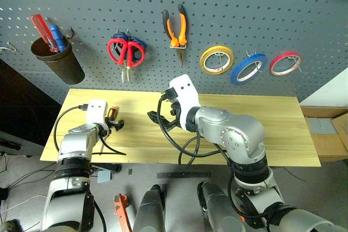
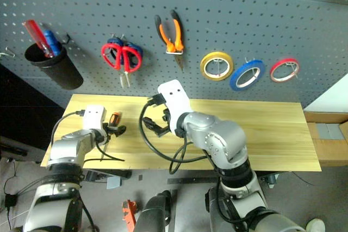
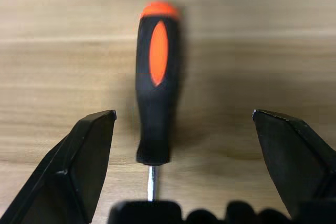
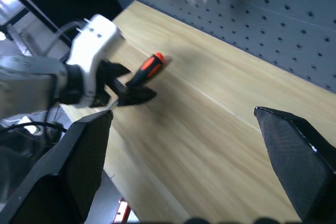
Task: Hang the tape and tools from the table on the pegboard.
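Black fingers (image 3: 73, 171) of the left gripper (image 3: 184, 166) stand spread wide, one on each side of the screwdriver (image 3: 156, 77), gripping nothing. They are wedge-shaped, matte and hard-edged. The screwdriver lies flat on the table (image 1: 261, 134) between them, nearer one finger than the other, and I cannot tell whether either touches it. Its long axis runs along the fingers' own line: the thin bright metal shaft sits at the wrist end, and the rounded orange-red cap points away, toward the pegboard (image 1: 228, 4). The handle is slim and smooth, black with an oval orange-red inlay.

From the head, this left gripper (image 1: 115, 125) sits low over the table's left end with the handle (image 1: 112, 112) showing beside it.

Near the table's middle, the right gripper (image 1: 163, 119) hangs above the wood, its fingers (image 4: 296, 166) also wide apart and holding nothing, turned toward the left gripper.

Planks of the table are pale yellowish wood with fine straight grain.

On the dark grey perforated pegboard hang red scissors (image 1: 126, 52), tips down, orange-and-black pliers (image 1: 175, 28), nose down, then a yellow ring (image 1: 216, 59), the blue tape (image 1: 248, 68) and a red ring (image 1: 285, 63), all thin flat hoops on metal hooks. At far left, a dark cup (image 1: 57, 58) hangs tilted.
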